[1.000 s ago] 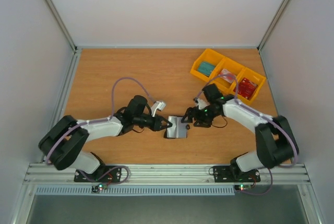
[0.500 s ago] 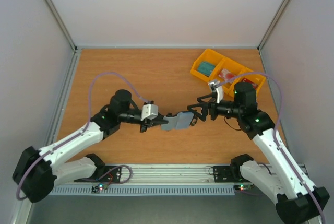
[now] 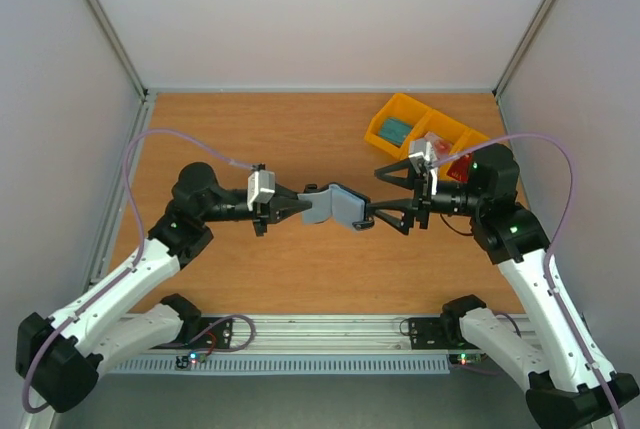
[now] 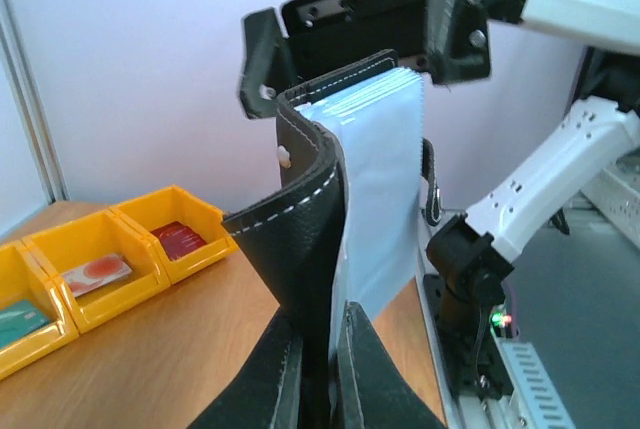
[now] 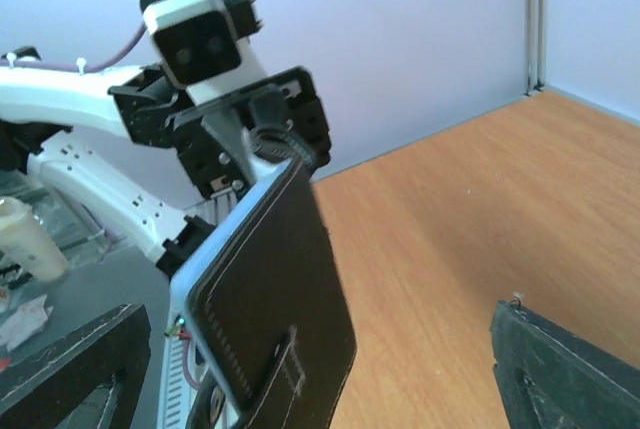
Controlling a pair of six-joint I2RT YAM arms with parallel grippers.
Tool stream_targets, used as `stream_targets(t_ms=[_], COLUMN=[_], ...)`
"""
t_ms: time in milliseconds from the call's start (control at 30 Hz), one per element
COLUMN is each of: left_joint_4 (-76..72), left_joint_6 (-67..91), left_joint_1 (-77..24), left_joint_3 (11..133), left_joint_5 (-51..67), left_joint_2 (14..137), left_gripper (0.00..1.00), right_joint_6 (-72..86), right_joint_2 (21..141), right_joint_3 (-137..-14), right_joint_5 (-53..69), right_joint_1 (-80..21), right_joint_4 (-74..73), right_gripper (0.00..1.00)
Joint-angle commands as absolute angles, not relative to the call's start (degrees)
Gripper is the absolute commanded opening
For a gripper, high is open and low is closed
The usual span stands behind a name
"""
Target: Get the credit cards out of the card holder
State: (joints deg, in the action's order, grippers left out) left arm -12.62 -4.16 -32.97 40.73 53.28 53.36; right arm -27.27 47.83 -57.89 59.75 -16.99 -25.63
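Note:
The card holder (image 3: 337, 206) is held in the air above the table's middle, half open. My left gripper (image 3: 298, 206) is shut on its left end. In the left wrist view, its dark stitched cover (image 4: 300, 219) and pale blue inner leaves rise from between my fingers (image 4: 385, 384). My right gripper (image 3: 392, 199) is wide open at the holder's right end, one finger on each side. In the right wrist view, the dark cover (image 5: 275, 299) stands between the spread fingers (image 5: 565, 374), apart from them. No credit card shows clearly in the holder. A red card (image 4: 180, 240) lies in the tray.
A yellow three-compartment tray (image 3: 404, 101) stands at the back right. It holds a teal card (image 3: 396, 130), a pale card (image 3: 433, 144) and the red card (image 3: 465, 166), partly behind my right arm. Enclosure walls surround the table.
The card holder has gone from lying on the table to being held in the air. Both arms have risen and drawn back from the centre. My right gripper has spread open.

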Motion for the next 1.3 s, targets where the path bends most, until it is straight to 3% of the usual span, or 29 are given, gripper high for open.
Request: stream_targets(t_ms=[0,200,333,467,867,1267], left_joint_4=[-21.28,-23.25,-23.46,-24.09,-23.75,-23.92], left_joint_6=[8.74,7.38,7.82,7.66,2.30,1.99], left_joint_1=[-32.61,-32.68,-32.68,-32.65,-32.70,-32.78], left_joint_3=[42.11,42.10,41.78,41.76,40.55,40.26], left_joint_5=[51.08,52.08,51.86,52.54,55.89,56.68], left_joint_2=[53.38,53.54,53.88,53.87,51.95,51.50], left_gripper=[0.00,0.00,0.00,0.00,0.00,0.00], right_joint_6=[-32.27,-35.08,-35.29,-36.63,-44.79,-43.73], right_joint_2=[46.11,48.79,49.38,48.67,51.39,54.63], right_joint_3=[-59.08,-59.64,-59.61,-60.23,-67.68,-70.28], right_joint_5=[58.81,55.20,54.02,54.21,48.75,48.47], right_joint_1=[-18.28,-18.52,-20.12,-20.21,-19.70,-19.69], right_joint_4=[-29.81,-34.52,-33.52,-33.73,-43.67,-42.63], right_gripper=[0.91,0.68,0.66,0.57,0.66,0.45])
